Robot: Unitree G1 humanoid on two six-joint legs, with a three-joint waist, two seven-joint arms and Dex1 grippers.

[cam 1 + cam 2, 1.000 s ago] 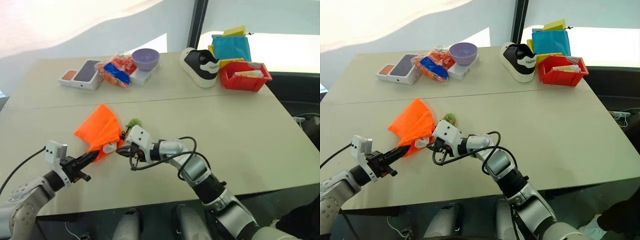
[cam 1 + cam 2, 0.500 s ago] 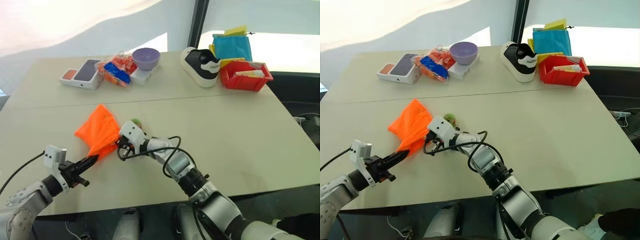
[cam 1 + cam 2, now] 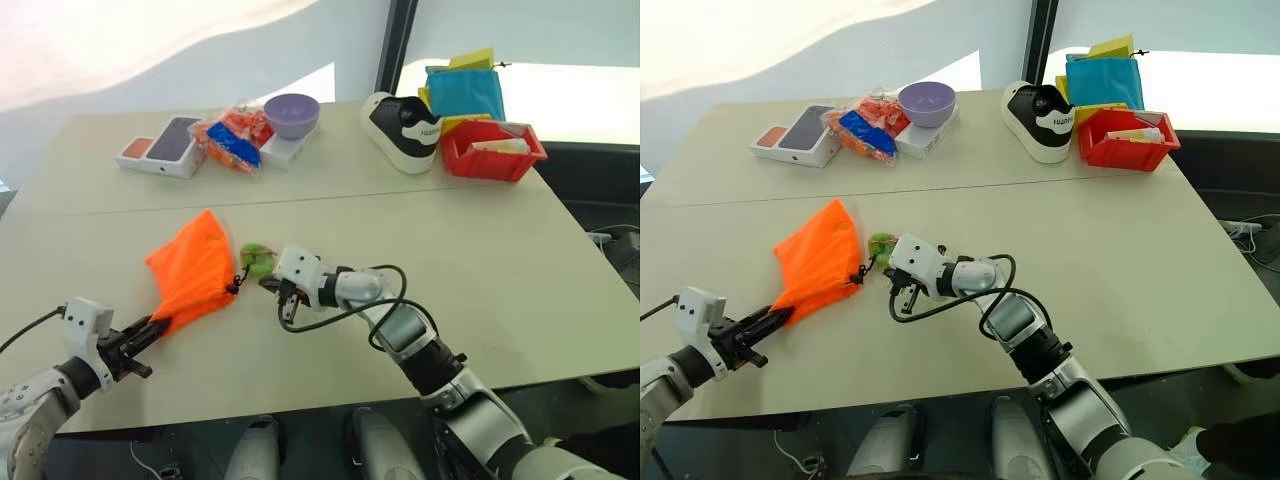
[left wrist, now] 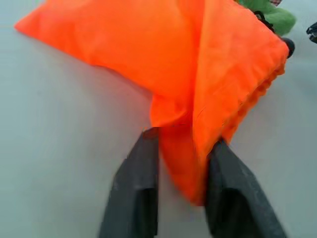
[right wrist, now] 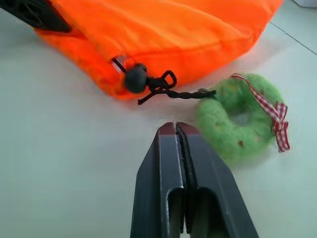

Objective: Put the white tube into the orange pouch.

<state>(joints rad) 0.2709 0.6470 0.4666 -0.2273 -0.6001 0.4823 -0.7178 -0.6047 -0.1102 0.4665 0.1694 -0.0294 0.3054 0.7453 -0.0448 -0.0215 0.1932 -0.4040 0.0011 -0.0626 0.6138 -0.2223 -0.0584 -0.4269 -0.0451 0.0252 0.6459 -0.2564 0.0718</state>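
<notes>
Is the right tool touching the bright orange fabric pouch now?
Apart. In the right wrist view, bare table shows between the right tool and the bright orange fabric pouch; its shut fingertips stop short of the pouch's black cord.

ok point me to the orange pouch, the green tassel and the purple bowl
orange pouch (image 3: 192,268), left eye view, middle of the fabric
green tassel (image 5: 233,122), right wrist view, left side of the fuzzy ring
purple bowl (image 3: 927,103), right eye view, front of its outer wall
</notes>
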